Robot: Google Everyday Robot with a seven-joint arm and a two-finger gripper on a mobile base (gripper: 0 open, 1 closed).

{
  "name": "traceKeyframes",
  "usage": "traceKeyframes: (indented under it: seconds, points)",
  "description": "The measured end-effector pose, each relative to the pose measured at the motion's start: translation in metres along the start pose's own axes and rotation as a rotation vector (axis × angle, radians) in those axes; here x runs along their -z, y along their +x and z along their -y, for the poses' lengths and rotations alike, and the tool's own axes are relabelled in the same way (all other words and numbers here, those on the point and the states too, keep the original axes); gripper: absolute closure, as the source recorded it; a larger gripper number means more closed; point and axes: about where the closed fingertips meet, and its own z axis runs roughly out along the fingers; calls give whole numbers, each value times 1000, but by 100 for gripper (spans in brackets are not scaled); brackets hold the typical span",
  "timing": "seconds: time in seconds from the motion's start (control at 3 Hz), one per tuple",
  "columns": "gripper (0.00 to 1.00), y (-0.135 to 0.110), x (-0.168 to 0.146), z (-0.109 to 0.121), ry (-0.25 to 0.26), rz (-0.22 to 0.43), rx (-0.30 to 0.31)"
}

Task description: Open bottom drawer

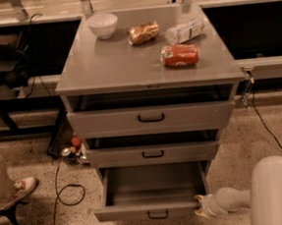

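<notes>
The bottom drawer (152, 209) of the grey metal cabinet stands pulled well out, its inside bare, its small black bar handle (158, 214) on the narrow front panel. My gripper (202, 206) is at the right end of that front panel, low at the right of the cabinet, with the white arm (278, 191) behind it. The middle drawer (152, 154) and the top drawer (150, 118) each stand slightly out.
On the cabinet top (107, 63) lie a white bowl (103, 25), a brown snack bag (143, 33), a clear plastic bottle (185, 30) and a red can (180, 55). Cables (64, 190) and small items lie on the floor at left. A person's shoe (19, 188) is far left.
</notes>
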Motion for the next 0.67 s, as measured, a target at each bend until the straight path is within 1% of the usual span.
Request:
traceKeyframes:
  seconds: [0.33,0.67]
  points:
    - [100,-1,3,0,0,0,0]
    - [100,13,9,-17,-5,-1,-50]
